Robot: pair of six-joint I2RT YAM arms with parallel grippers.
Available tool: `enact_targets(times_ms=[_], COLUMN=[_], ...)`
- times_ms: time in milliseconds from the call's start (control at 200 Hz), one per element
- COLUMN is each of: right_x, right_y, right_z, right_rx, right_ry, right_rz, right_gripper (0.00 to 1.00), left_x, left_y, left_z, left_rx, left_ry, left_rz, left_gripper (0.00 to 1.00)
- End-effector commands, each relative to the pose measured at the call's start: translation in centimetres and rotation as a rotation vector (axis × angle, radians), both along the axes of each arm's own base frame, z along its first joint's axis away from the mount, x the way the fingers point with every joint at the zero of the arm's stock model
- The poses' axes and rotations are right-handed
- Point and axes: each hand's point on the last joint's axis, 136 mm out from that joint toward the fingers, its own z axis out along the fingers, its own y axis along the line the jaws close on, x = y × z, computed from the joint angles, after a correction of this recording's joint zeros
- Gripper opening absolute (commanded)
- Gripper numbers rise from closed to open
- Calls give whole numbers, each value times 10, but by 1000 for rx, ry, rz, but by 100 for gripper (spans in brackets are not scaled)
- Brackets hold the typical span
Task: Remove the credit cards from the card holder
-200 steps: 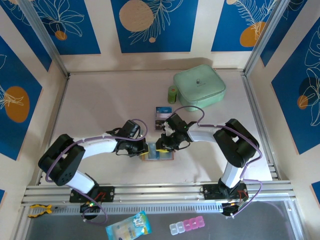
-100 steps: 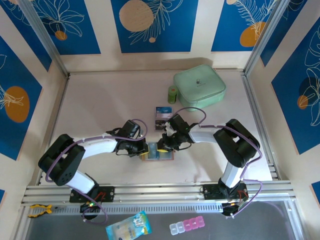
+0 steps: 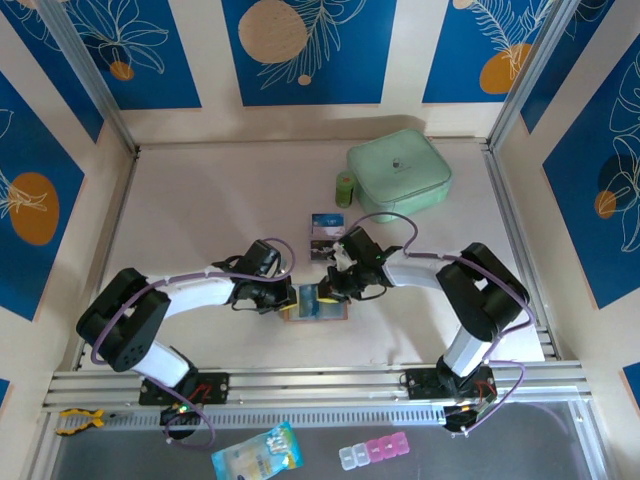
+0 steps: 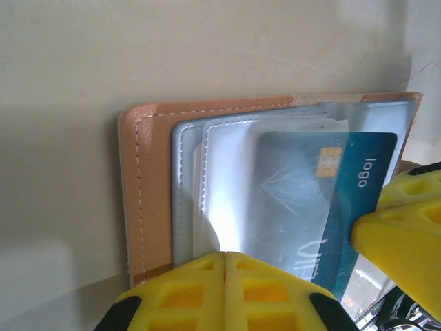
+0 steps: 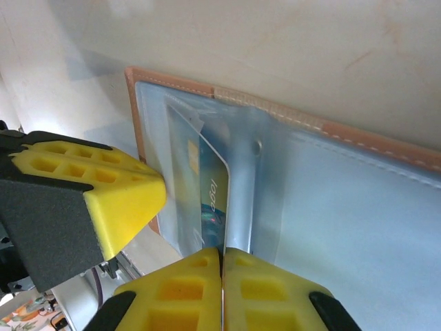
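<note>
Pale table [image 3: 200, 220] is carrying the card holder [image 3: 335, 313], lying open near the front edge, btw both arms. Left gripper [image 4: 225, 276] is sitting pressed together at its edge, prob. pinning it. Right gripper [image 5: 222, 276] is pinching the blue card [image 5: 212, 196], which is sticking partway out of the clear sleeve [image 5: 241, 172]. Best approach: pulling straight along the sleeve, flat, w/ the holder pinned so it isn't lifting.

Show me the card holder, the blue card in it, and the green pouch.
card holder [image 4: 141, 200], left wrist view, on its tan stitched edge.
blue card [image 4: 372, 158], left wrist view, on its printed end.
green pouch [image 3: 400, 172], top view, on its middle.
</note>
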Motion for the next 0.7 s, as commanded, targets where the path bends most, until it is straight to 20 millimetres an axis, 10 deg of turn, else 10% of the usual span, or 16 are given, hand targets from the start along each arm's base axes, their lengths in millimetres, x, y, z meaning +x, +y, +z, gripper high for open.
enact_targets(times_ms=[0,695], right_x=[-5,1], right_y=[-13,-31], right_z=[1,23], right_rx=[-50,-146], right_ry=[1,-46], right_rz=[27,77], right_gripper=[7,7], left_x=[-11,-9], left_y=[11,9], left_z=[-12,-10], left_rx=[63,55], left_ry=[46,42], left_rz=[6,-2], left_gripper=[2,2])
